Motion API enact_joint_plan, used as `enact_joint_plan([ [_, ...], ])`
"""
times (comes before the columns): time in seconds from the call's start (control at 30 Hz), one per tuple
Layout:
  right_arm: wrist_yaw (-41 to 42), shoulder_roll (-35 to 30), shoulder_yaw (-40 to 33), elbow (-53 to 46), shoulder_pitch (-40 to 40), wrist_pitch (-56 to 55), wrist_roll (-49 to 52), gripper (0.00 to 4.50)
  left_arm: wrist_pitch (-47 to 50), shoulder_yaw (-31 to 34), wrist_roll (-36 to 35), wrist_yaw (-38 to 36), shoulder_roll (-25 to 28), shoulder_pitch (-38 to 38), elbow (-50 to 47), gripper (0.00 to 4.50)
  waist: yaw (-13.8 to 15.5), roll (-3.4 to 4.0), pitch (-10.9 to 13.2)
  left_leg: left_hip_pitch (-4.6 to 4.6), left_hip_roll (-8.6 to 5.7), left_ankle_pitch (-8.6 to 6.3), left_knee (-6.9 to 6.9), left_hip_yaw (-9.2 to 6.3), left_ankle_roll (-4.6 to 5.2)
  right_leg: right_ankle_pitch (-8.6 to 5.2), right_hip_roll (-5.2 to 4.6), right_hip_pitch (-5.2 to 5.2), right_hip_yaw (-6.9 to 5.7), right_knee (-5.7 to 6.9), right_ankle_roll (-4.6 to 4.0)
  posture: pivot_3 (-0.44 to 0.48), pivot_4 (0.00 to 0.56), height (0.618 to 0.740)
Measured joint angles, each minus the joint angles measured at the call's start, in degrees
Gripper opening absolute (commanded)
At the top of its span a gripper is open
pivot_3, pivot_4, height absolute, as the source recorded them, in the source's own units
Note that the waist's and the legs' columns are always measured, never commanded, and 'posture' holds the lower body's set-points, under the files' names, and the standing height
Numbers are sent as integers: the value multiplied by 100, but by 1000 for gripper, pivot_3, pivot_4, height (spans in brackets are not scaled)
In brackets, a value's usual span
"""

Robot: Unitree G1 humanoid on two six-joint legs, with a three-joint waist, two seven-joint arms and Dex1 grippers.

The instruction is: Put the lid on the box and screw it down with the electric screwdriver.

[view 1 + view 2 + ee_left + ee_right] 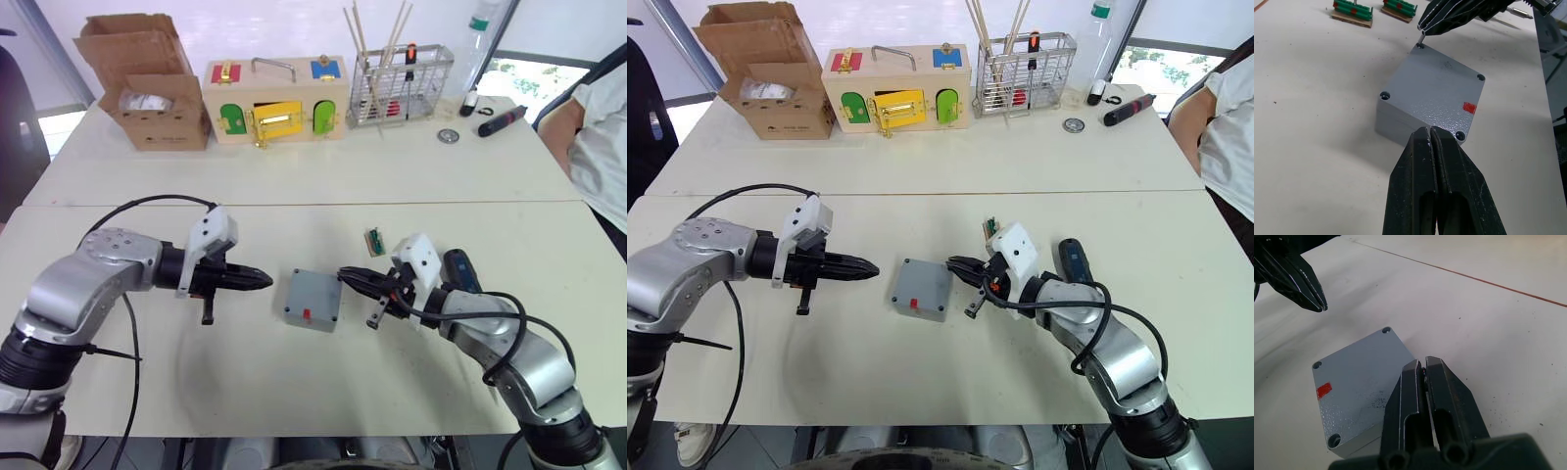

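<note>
Here, lid [314, 297] on box [312, 318], grippers flanking

the box [313, 300] sits on the near table [294, 392] with the lid [1437, 90] on it, between the left gripper [263, 281] and the right gripper [345, 276]. the electric screwdriver [460, 269] lies right of the right gripper.

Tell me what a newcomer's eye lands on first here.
The grey box, lid already on, sits mid-table between the left gripper and the right gripper, both with jaws shut. The right one holds a small screw over a corner hole. The electric screwdriver lies behind the right arm.
</note>
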Motion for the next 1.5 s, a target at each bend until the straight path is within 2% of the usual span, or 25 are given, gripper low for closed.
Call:
enact_joint_plan([
  [0.8, 10, 13, 108, 76, 3, 1, -57, 57, 4, -2, 2, 106, -17, -7, 0, 0, 0, 0, 0, 0, 0, 0, 0, 0, 0, 0, 0, 0, 0, 0, 0, 0, 150, 740],
  [0.9, 2, 14, 108, 87, 2, -6, -83, 932, 9, -2, 1, 122, -19, -7, 0, 0, 0, 0, 0, 0, 0, 0, 0, 0, 0, 0, 0, 0, 0, 0, 0, 0, 150, 740],
  [1.03, -5, 14, 107, 91, -6, -13, -125, 2912, 29, -2, -4, 137, -43, -24, 0, 0, 1, 0, 0, 0, 0, 0, 0, 0, 0, 0, 0, 0, 0, 0, 0, 0, 150, 740],
  [1.1, -4, 14, 100, 88, -7, -9, -118, 3578, 33, -2, -4, 148, -56, -46, 1, 0, 0, 0, 0, 0, 0, 0, 0, 0, 0, 0, 0, 0, 0, 0, 0, 0, 150, 740],
  [1.33, -89, 112, -319, -310, -18, 224, 285, 3578, 32, -14, -6, 159, -182, -131, 24, 0, 2, 0, 0, 0, 0, 0, 0, 0, 0, 0, 0, 1, 0, 0, 0, 0, 150, 740],
  [1.4, -248, 165, -809, -485, -138, 641, 804, 3578, 57, -19, -61, 147, -298, -222, 29, 0, 17, 0, 0, -3, -1, 0, 3, 0, -1, 0, -1, 1, 0, 0, 0, 0, 150, 740],
  [1.47, -429, 32, -1623, -579, -397, 1239, 1557, 3578, 152, -13, -223, 122, -429, -415, 12, 0, 37, 0, 0, -3, -4, 0, 8, -1, 0, 0, -5, 5, -2, 0, 0, 0, 150, 740],
  [1.5, -461, -278, -2123, -585, -501, 1638, 2013, 3826, 191, -14, -307, 107, -487, -510, -39, 0, 48, 1, 1, -3, -9, 0, 7, -3, 0, 0, -11, 7, -4, -2, 0, 0, 150, 740],
])
